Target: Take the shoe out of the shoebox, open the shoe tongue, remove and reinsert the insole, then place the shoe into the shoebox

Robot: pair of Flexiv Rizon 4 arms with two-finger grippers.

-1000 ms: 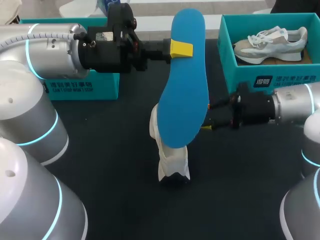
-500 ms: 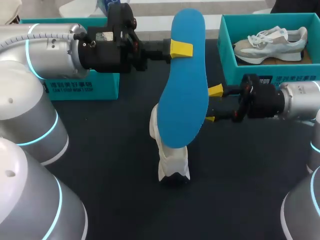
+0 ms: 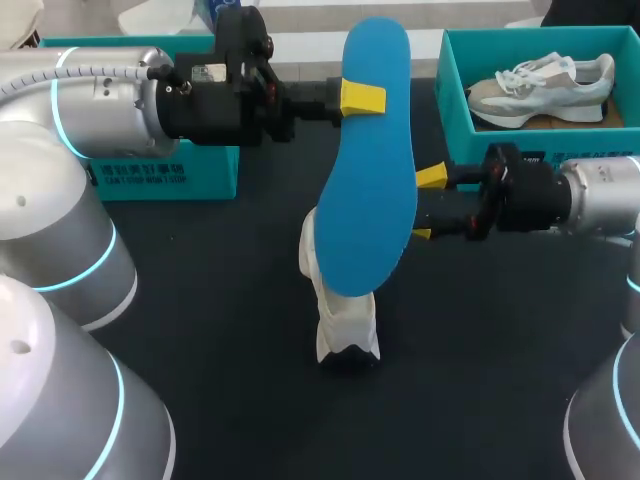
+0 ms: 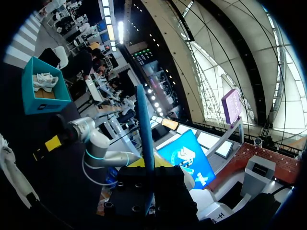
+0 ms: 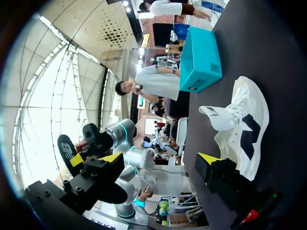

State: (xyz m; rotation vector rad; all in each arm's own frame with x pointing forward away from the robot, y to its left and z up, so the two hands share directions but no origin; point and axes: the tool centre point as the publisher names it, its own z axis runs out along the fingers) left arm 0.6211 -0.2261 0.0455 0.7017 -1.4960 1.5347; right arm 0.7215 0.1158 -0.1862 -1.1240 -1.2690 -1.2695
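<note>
The insole is out of the shoe, so the step in hand is judged to be the reinsertion.

The left end effector is clamped on the blue insole near its upper end. The left wrist view shows the insole edge-on between its fingers. The insole hangs from the grip, and its lower end is in the air well above the white shoe, which rests on the tabletop well below the left end effector. In the head view the insole hides the shoe's opening.

The right end effector is spread open and grips nothing. Its yellow tips stand just beside the insole's edge, and I cannot tell whether one touches it. In the right wrist view the shoe lies ahead of this end effector, towards one finger's side and not between the fingers, with its tongue apparently pulled up.

The next move probably calls for the right end effector to steady the shoe or hold the tongue clear. The left would then steer the insole's lower end into the opening and slide it flat.

The shoebox sits behind the right end effector, with another shoe in it.
</note>
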